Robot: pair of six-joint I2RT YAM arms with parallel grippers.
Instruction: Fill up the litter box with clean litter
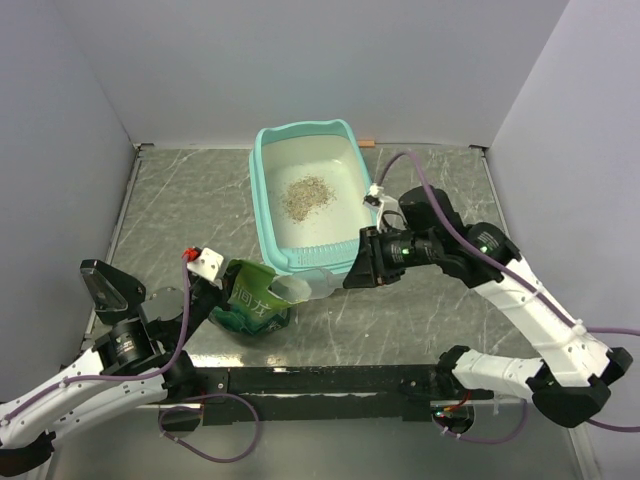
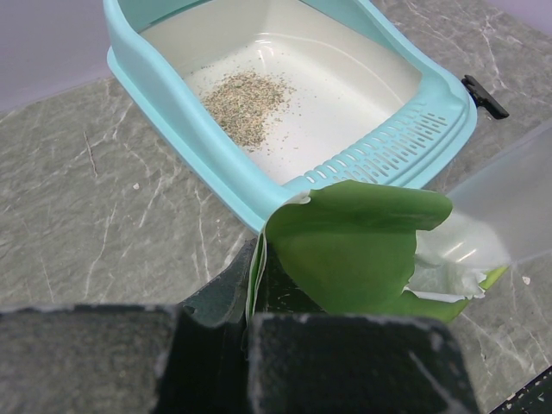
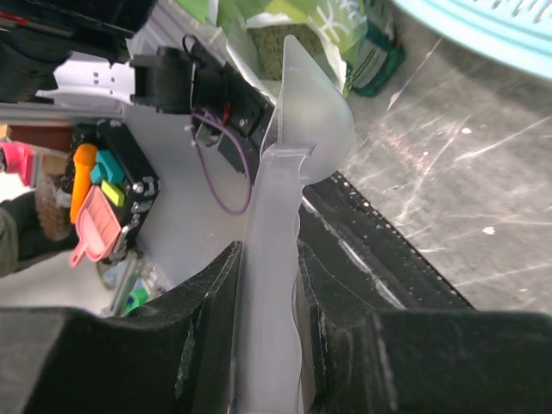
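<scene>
The turquoise litter box stands at the table's middle back, with a small patch of clean litter on its whitish floor; both also show in the left wrist view, the box and the litter. My left gripper is shut on the rim of the green bag, holding its mouth open. My right gripper is shut on the handle of the clear plastic scoop, whose bowl reaches into the bag's mouth. More litter shows inside the bag.
The black rail runs along the table's near edge below the bag. White walls close the left, back and right sides. The box's slotted front rim lies just behind the bag.
</scene>
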